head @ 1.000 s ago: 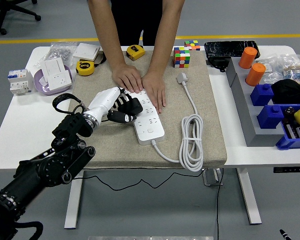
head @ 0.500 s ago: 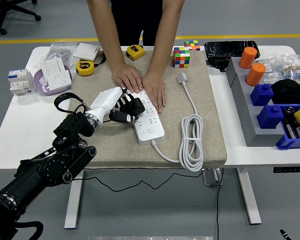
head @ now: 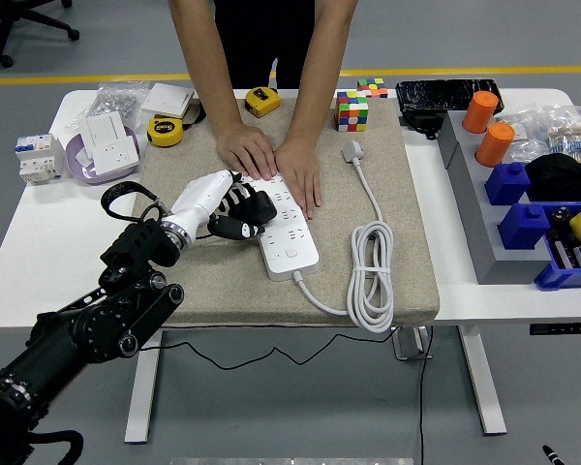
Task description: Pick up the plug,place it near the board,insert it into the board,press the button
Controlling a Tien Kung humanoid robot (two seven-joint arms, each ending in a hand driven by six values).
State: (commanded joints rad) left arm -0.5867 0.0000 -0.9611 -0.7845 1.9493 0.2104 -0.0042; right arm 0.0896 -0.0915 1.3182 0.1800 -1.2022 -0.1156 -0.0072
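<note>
A white power strip (head: 290, 242) lies on the beige mat (head: 203, 281), running from the centre toward the near side. My left hand (head: 234, 208) rests at the strip's left edge, its fingers curled around a black plug (head: 246, 225). The plug touches or sits just over the strip's left-side sockets; whether its pins are in, I cannot tell. A person at the far side presses both hands (head: 276, 165) flat on the strip's far end. The strip's own white cord (head: 370, 281) lies coiled to the right, and its white plug (head: 352, 150) lies loose on the mat.
Left of the mat are a purple dish with a white socket (head: 105, 145) and a breaker (head: 37, 157); two yellow tape measures (head: 165, 131) lie at the mat's far edge. A Rubik's cube (head: 351, 109) stands behind the strip. Grey tray, orange cylinders (head: 489, 126) and blue bins (head: 542, 218) fill the right.
My left hand with the plug shifted a touch right and back again, ending about where it was. The person's hands have stayed on the strip.
</note>
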